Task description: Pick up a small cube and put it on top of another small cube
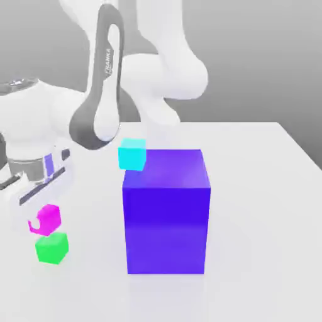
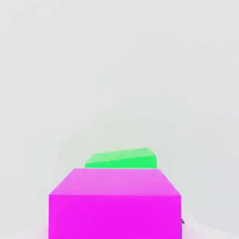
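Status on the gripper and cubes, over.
Gripper shut on magenta cube. Green cube close by, not visibly covered. Nothing seen between the two.

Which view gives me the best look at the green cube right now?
The exterior view: there the green cube shows its top and two sides, just below the magenta cube in the picture. The hand view shows only part of it, with the magenta cube in front.
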You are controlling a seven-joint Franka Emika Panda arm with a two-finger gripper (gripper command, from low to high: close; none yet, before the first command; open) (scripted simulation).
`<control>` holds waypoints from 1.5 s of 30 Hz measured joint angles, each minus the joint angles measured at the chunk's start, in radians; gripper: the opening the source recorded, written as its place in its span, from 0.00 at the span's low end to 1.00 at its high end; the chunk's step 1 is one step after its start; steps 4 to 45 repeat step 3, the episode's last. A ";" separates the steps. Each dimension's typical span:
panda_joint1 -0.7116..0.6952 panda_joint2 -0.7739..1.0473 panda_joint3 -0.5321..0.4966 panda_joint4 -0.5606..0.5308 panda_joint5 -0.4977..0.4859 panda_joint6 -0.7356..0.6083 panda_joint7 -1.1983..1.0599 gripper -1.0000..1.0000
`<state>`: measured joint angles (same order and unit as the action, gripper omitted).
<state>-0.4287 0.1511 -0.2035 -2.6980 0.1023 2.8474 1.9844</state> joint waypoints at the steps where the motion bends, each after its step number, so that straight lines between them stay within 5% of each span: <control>1: 0.000 0.000 0.000 0.000 0.000 0.000 0.000 1.00; 45: 0.000 0.000 0.000 0.000 0.000 0.000 0.000 1.00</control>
